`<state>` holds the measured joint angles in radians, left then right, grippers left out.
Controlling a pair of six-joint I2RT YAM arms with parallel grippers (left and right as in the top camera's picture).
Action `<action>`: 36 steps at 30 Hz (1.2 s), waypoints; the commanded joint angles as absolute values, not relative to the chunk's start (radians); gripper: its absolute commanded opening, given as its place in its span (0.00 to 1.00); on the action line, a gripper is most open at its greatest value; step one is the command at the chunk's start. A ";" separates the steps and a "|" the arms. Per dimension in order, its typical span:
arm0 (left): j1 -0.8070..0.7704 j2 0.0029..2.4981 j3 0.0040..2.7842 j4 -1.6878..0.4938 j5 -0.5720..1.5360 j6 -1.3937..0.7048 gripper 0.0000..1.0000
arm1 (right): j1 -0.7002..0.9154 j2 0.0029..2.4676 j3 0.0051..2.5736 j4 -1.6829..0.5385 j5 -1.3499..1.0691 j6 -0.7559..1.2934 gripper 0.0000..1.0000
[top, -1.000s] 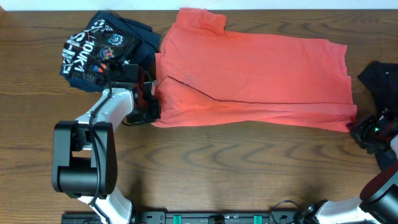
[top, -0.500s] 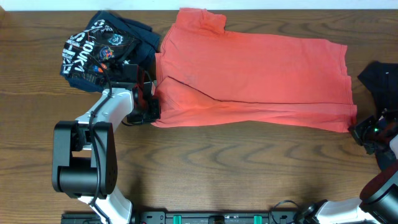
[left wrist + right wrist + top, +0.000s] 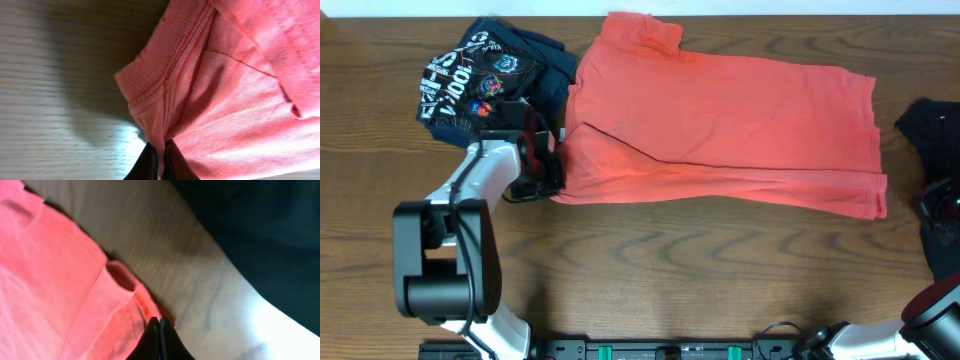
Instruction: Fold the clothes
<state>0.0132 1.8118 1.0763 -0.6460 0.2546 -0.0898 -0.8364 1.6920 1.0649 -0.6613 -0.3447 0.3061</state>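
- On the brown table, the red shirt lies flat across the middle, stretched from left to right.
- At the shirt's left edge, my left gripper pinches the stitched hem. I can see a thin strip of red cloth between its two black fingers.
- Beyond the shirt's near right corner, my right gripper has its fingers pressed tight together. The tips are raised, clear to the right of the cloth.
- A dark blue shirt with white print lies bunched at the far left, touching the red shirt.
- A black cloth lies at the right edge, apart from the red shirt.
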 commanded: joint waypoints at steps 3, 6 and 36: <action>0.032 1.780 1.100 -0.646 0.238 -0.091 0.06 | -0.815 1.676 1.074 -0.702 -0.334 0.297 0.02; 0.031 1.780 1.099 -0.646 0.239 -0.091 0.06 | -0.762 1.676 1.045 -0.712 -0.377 0.264 0.22; 0.031 1.780 1.099 -0.646 0.250 -0.091 0.06 | -0.687 1.674 0.942 -0.654 -0.319 0.204 0.32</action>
